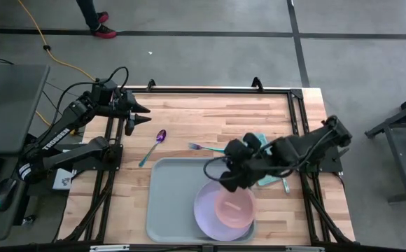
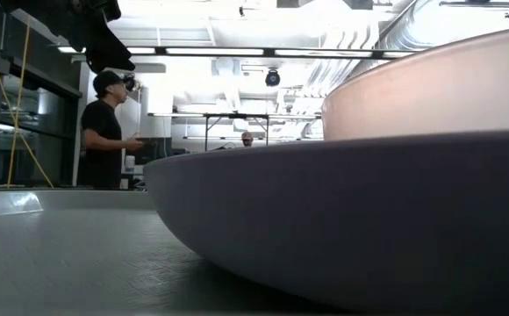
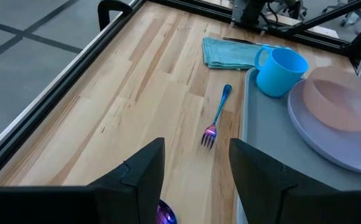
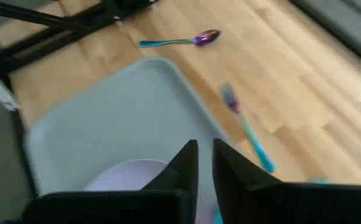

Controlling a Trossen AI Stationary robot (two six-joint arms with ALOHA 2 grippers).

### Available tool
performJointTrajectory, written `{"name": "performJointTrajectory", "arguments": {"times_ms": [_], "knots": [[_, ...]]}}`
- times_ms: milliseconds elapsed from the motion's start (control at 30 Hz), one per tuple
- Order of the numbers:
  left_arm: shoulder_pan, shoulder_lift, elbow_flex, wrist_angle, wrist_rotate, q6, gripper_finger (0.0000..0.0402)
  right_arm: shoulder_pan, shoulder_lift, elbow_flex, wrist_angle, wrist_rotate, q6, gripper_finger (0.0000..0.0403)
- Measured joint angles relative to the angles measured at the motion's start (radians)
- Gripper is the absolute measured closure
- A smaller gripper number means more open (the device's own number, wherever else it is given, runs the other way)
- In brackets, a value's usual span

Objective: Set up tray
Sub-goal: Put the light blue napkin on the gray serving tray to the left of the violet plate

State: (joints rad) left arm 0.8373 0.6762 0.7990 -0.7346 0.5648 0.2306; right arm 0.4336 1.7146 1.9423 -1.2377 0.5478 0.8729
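Observation:
The grey-blue tray [image 1: 175, 203] lies at the table's near middle. A lavender plate [image 1: 213, 213] rests on its right part, with a pink bowl [image 1: 234, 205] sitting in it. A blue cup [image 3: 280, 70] stands upright on the tray's far right corner; in the high view my right arm hides it. My right gripper [image 4: 204, 158] hovers above the tray beside the plate, its fingers shut to a thin slit with nothing between them. My left gripper [image 1: 141, 115] waits open and empty over the table's far left. The fork [image 1: 203, 147] and the spoon [image 1: 154, 145] lie on the wood.
A folded teal cloth [image 1: 267, 164] lies right of the tray with a utensil [image 1: 285, 185] along its right side. The wood left of the tray is bare but for the spoon. A black frame rail [image 1: 210, 89] runs along the far edge. A person [image 2: 105, 132] stands beyond the table.

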Motion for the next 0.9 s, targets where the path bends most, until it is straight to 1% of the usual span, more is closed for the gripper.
{"name": "performJointTrajectory", "arguments": {"times_ms": [67,167,367,433,567,633,700,767,833,900], "knots": [[0.000,0.000,0.000,0.000,0.000,0.000,0.0190,-0.027,-0.009,0.000,-0.029,0.000,-0.031,0.0399],[0.000,0.000,0.000,0.000,0.000,-0.002,0.0190,-0.073,-0.017,0.000,-0.087,0.000,-0.043,0.0396],[0.000,0.000,0.000,0.003,-0.005,0.017,0.0190,-0.186,-0.017,0.000,-0.272,0.008,-0.015,0.0400],[0.000,0.000,0.000,0.005,-0.023,0.027,0.0190,-0.231,-0.017,0.000,-0.338,0.015,0.006,0.0402],[0.000,0.000,0.000,0.005,-0.052,0.029,0.0190,-0.340,-0.048,-0.024,-0.308,-0.006,-0.039,0.0402],[0.000,0.000,0.000,0.005,-0.058,0.029,0.0190,-0.396,-0.067,-0.041,-0.329,-0.027,-0.035,0.0402],[0.000,0.000,0.000,0.005,-0.059,0.036,0.0190,-0.451,-0.101,-0.093,-0.330,-0.037,-0.028,0.0402],[0.000,0.000,0.000,0.001,-0.060,0.057,0.0190,-0.499,-0.151,-0.173,-0.306,-0.053,-0.020,0.0402],[0.001,-0.001,0.000,-0.008,-0.061,0.082,0.0190,-0.537,-0.224,-0.273,-0.279,-0.065,0.001,0.0403],[0.001,-0.001,0.000,-0.007,-0.065,0.106,0.0190,-0.566,-0.314,-0.393,-0.215,-0.088,0.024,0.0403]]}}
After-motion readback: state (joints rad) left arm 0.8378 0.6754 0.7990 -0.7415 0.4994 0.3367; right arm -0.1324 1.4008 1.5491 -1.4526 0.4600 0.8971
